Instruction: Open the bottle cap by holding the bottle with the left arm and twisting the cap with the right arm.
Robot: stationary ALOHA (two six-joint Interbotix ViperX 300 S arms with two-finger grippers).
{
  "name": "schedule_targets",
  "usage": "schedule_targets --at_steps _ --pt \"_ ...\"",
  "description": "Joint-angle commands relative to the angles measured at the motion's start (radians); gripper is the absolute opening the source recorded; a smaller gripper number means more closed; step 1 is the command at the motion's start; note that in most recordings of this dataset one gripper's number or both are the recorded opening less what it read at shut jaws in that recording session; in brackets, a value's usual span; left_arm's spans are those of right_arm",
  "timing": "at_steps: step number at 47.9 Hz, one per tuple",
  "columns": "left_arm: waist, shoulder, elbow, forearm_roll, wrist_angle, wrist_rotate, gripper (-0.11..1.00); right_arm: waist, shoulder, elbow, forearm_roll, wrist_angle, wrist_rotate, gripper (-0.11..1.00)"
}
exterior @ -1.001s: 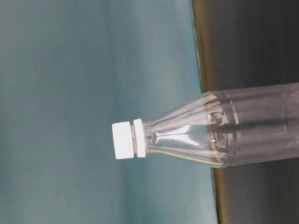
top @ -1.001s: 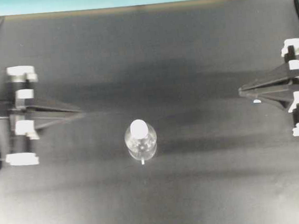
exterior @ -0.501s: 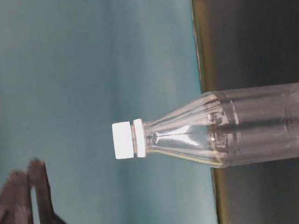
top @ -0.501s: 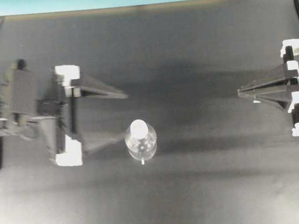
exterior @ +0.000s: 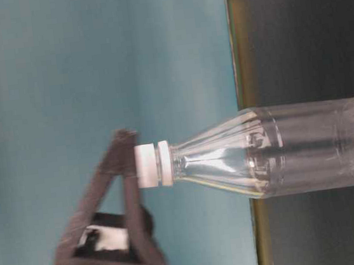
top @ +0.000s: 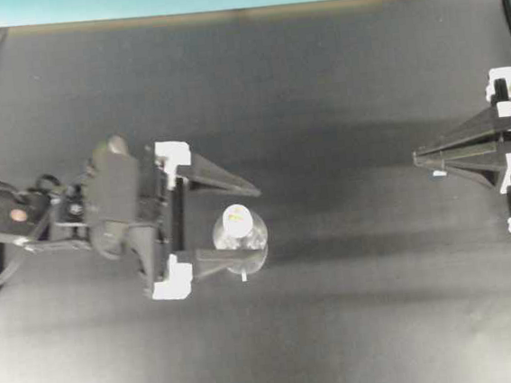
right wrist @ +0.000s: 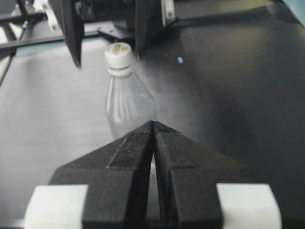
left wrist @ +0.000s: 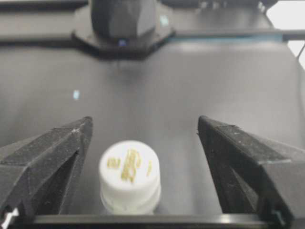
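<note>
The bottle (top: 241, 244) stands upright mid-counter (top: 341, 328), long axis vertical. The left gripper (top: 245, 224) is spread wide, straddling the bottle cap (top: 238, 218) without contact. The right gripper (top: 418, 154), pressed together and empty, sits well apart.

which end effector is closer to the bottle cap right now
Left. The left end effector is open with its fingers either side of the bottle cap; the right end effector sits shut far off at the table's edge.

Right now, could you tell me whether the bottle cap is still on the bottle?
On. The bottle cap sits on the neck of the upright bottle.
</note>
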Motion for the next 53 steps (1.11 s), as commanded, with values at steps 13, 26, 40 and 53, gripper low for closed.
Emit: schedule_targets --at_steps 13,26,40,53 --pt "-0.012 0.123 0.054 0.003 -0.071 -0.052 0.95 -0.031 0.005 -0.028 0.002 -0.005 0.041 -0.01" --pt "-0.008 0.262 0.071 0.003 -0.152 -0.08 0.95 -0.031 0.009 -0.028 0.002 -0.005 0.074 -0.01" --pt "-0.006 0.328 0.072 0.003 -0.167 -0.098 0.95 -0.034 0.011 -0.028 0.002 -0.003 0.084 -0.01" --pt "-0.005 0.331 0.066 0.003 -0.086 -0.104 0.99 -0.034 0.011 -0.029 0.002 -0.002 0.084 -0.01"
